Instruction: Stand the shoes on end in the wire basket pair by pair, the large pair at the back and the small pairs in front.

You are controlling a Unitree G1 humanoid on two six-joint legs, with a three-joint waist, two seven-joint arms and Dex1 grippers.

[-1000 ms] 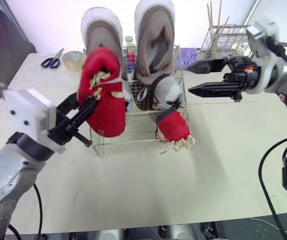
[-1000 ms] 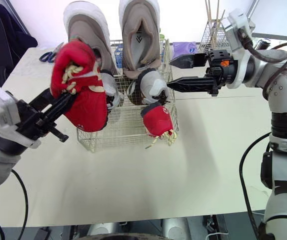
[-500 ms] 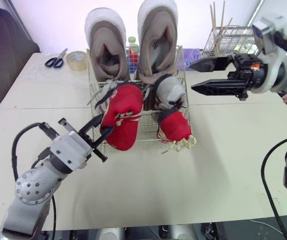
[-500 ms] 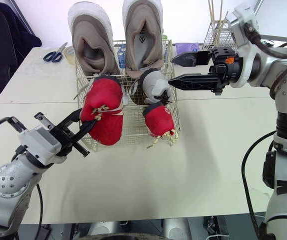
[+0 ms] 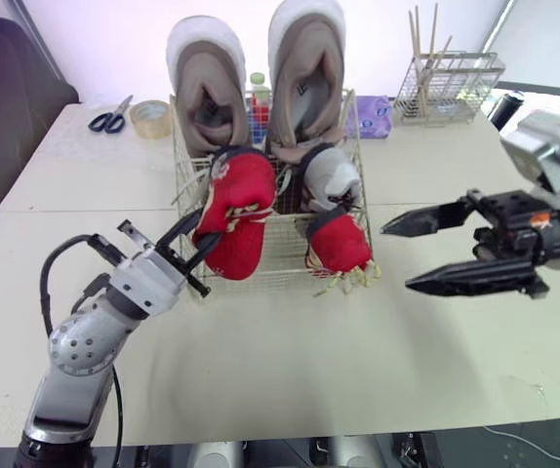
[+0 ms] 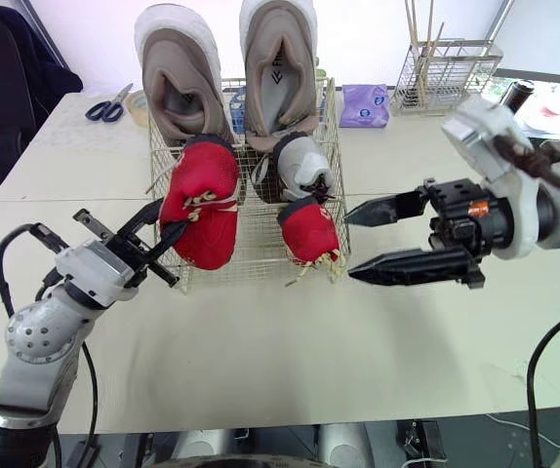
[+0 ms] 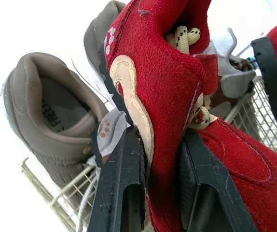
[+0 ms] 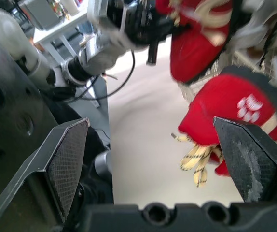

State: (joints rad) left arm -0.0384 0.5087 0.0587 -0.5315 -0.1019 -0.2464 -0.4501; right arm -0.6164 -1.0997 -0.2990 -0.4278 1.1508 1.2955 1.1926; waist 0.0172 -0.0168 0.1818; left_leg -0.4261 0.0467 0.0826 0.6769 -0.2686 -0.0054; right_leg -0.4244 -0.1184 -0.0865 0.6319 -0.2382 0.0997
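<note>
The wire basket point(image 5: 282, 261) stands mid-table. Two large taupe shoes point(image 5: 304, 73) stand on end at its back. A small grey shoe point(image 5: 333, 175) sits at middle right, and a small red shoe point(image 5: 341, 244) leans at the front right with its laces hanging out. My left gripper point(image 5: 200, 249) is shut on a second red shoe point(image 5: 235, 205), held upright at the basket's front left. In the left wrist view both fingers point(image 7: 124, 183) clamp its heel collar point(image 7: 162, 92). My right gripper point(image 5: 397, 258) hangs open above the table, to the right of the basket.
Scissors point(image 5: 107, 115) and a tape roll point(image 5: 149, 117) lie at the back left. Small bottles point(image 5: 253, 97) stand behind the basket, with a purple packet point(image 5: 373, 115) and a wire rack of sticks point(image 5: 451, 83) at the back right.
My left gripper brought the red shoe down from above into the basket's front left. My right gripper, still open, moved level from beside the basket's back right toward the front of the table.
</note>
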